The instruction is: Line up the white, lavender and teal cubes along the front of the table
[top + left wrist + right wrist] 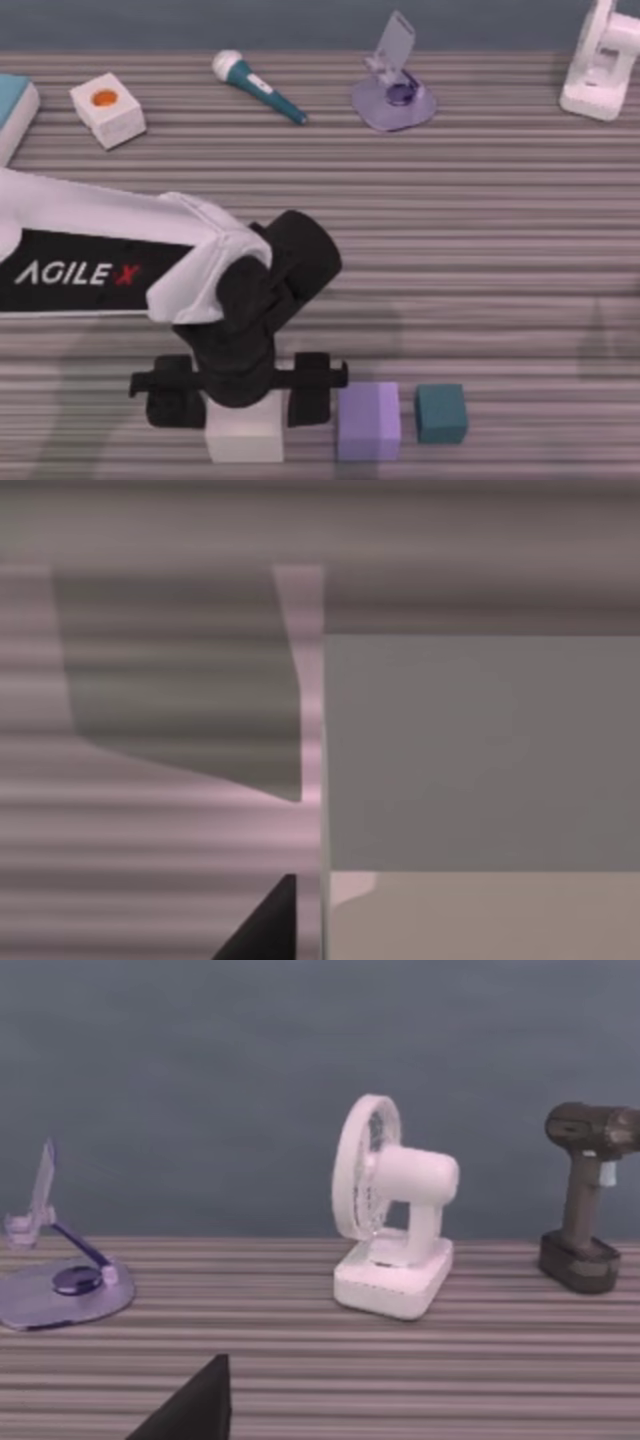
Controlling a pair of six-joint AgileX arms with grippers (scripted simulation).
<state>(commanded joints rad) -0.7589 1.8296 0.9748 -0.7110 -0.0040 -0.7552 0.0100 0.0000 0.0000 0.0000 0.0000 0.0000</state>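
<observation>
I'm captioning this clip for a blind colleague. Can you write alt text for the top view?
The left arm's gripper straddles a white cube at the striped table's front edge, in a row with a lavender cube and a teal cube. Along the back lie a microphone, an orange-dotted block and a phone stand.

A white desk fan [392,1210] with a round grille stands on the grey-striped table [400,1380]. Well apart to one side sits a translucent purple phone stand [58,1278] with a round base; on the other side, a dark cordless drill [588,1200] stands upright.
</observation>
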